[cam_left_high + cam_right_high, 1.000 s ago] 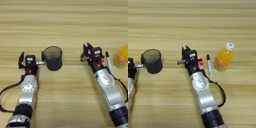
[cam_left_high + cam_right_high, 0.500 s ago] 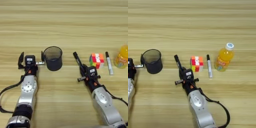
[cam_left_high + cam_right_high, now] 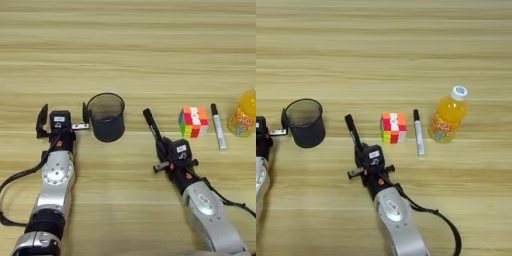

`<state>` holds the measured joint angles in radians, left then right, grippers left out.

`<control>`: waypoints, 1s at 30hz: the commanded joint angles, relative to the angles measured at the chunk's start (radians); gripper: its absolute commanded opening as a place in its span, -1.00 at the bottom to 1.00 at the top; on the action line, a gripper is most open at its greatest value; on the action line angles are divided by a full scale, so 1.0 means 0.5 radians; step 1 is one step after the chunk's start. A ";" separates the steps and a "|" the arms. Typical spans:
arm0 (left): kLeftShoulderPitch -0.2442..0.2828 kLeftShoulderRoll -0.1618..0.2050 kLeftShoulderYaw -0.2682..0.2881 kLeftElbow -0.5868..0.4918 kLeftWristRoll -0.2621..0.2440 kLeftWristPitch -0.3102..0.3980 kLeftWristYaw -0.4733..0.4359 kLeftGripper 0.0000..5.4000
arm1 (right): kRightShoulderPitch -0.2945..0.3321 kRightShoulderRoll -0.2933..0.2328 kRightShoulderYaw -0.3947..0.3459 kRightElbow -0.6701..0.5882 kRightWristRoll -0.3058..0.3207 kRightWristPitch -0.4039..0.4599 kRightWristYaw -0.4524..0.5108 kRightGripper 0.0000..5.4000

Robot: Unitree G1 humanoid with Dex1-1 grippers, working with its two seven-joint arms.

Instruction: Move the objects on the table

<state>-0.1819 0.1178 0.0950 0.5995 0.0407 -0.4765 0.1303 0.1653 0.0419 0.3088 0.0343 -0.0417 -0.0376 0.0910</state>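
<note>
In the left eye view, the black mesh pen cup [image 3: 106, 117] stands upright on the wooden table [image 3: 125, 45], left of centre. The left gripper [image 3: 62, 119] sits just left of it with its two black fingers spread wide; the right-hand finger [image 3: 85, 112] is at the cup's wall, though contact cannot be confirmed, and nothing lies between the fingers. The right gripper [image 3: 159, 141] lies low on the table right of the cup, its fingers clamped on a black pen [image 3: 151, 126] that slants up and to the left from it. The pen's tip points to the bare wood between the cup and the multicoloured puzzle cube [image 3: 193, 121]. Right of the cube lies the white marker [image 3: 217, 128], black cap pointing away from the robot, and the orange-juice bottle [image 3: 243, 114] is cut by the right edge.

In the right eye view, the bottle [image 3: 448, 116] shows whole, upright, white cap on, just right of the marker [image 3: 418, 134] and not touching it. The cube [image 3: 393, 127] sits between marker and pen [image 3: 352, 131], apart from both. The right gripper [image 3: 359, 146] grips the pen's lower end. The cup [image 3: 304, 122] stands well left of the pen; only the inner edge of the left gripper [image 3: 263, 131] shows at the left border.
</note>
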 commanded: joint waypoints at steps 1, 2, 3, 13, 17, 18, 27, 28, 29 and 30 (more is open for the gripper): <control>0.005 0.002 -0.003 -0.016 0.020 0.027 -0.002 1.00 | 0.011 -0.001 -0.011 -0.027 0.005 -0.077 0.014 -0.37; 0.004 0.003 -0.003 -0.014 0.019 0.027 -0.003 1.00 | 0.015 0.002 -0.007 -0.047 0.011 -0.100 0.023 -0.33; 0.003 0.004 -0.002 -0.011 0.019 0.026 -0.003 1.00 | 0.018 0.004 -0.002 -0.067 0.018 -0.119 0.032 -0.33; -0.012 0.003 -0.002 0.009 0.020 0.024 -0.002 1.00 | 0.049 -0.013 0.000 -0.295 0.046 -0.194 0.076 0.04; -0.018 0.004 -0.002 0.020 0.020 0.022 -0.002 1.00 | 0.054 -0.021 -0.028 -0.353 0.052 -0.185 0.070 0.23; -0.018 0.004 -0.002 0.021 0.020 0.021 -0.002 1.00 | 0.053 -0.023 -0.040 -0.360 0.039 -0.197 0.056 0.25; -0.021 0.005 -0.002 0.026 0.019 0.019 -0.004 1.00 | -0.036 -0.063 -0.200 -0.293 -0.017 -0.256 -0.035 0.63; -0.021 0.006 -0.002 0.027 0.019 0.019 -0.005 1.00 | -0.052 -0.067 -0.218 -0.274 -0.015 -0.246 -0.037 0.66; -0.021 0.007 -0.001 0.027 0.019 0.019 -0.006 1.00 | -0.067 -0.071 -0.230 -0.254 -0.014 -0.239 -0.037 0.71; -0.020 0.007 -0.002 0.027 0.019 0.018 -0.005 1.00 | -0.077 -0.075 -0.238 -0.239 -0.013 -0.231 -0.036 0.74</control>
